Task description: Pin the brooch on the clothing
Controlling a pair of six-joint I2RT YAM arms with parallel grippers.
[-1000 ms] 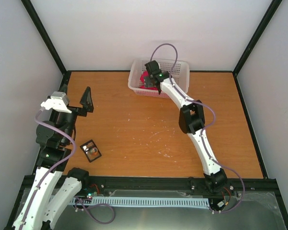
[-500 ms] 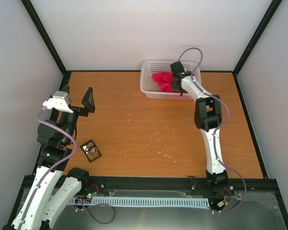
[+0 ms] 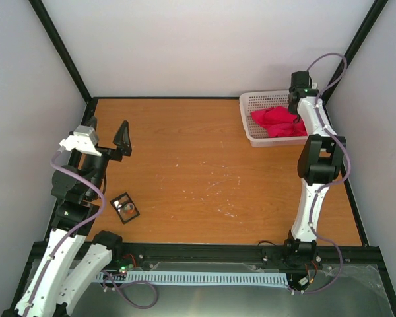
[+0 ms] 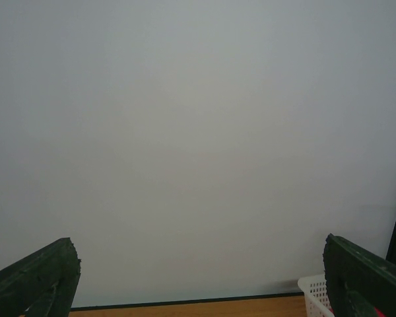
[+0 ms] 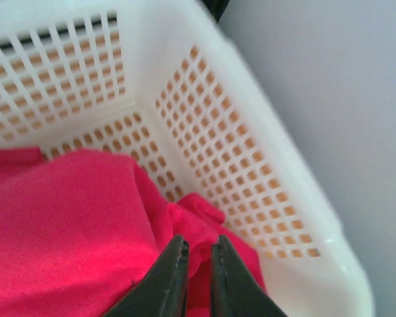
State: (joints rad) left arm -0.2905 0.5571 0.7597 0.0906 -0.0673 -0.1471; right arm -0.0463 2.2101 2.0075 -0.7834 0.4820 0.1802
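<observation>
Folds of soft crimson shirt (image 5: 66, 224) fill white perforated plastic basket (image 5: 251, 165).

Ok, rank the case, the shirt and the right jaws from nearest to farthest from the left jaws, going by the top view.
1. Case: on the table, left side, just toward the arm bases from the left jaws.
2. Shirt: in the basket, far right.
3. Right jaws: shut above the shirt's far-right part, past its middle.
</observation>
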